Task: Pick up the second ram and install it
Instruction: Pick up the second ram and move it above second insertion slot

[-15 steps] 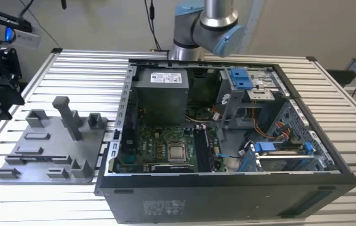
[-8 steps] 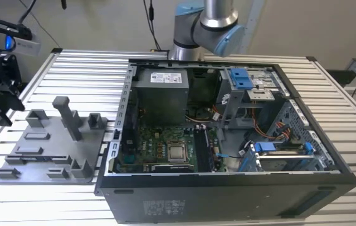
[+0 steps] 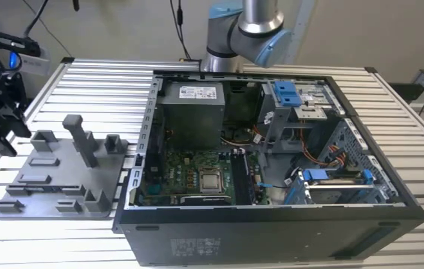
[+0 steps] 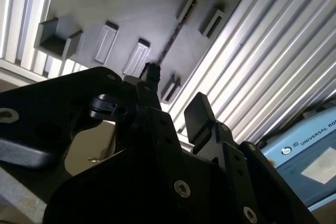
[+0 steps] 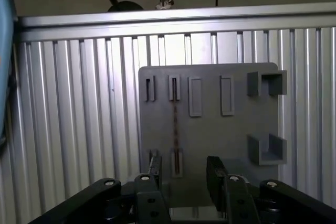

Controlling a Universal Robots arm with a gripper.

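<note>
Presently in hand: pickup approach, judged.
Tool (image 5: 185, 176): released, empty, above grey plastic holder tray (image 5: 210, 140).
Second ram (image 5: 175, 129): thin dark stick, edgewise in tray.
Next need: jaws straddling it, likely.

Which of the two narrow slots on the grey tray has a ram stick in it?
The inner slot, beside the raised rectangles: the second ram stands on edge in it. The outer slot is empty.
</note>
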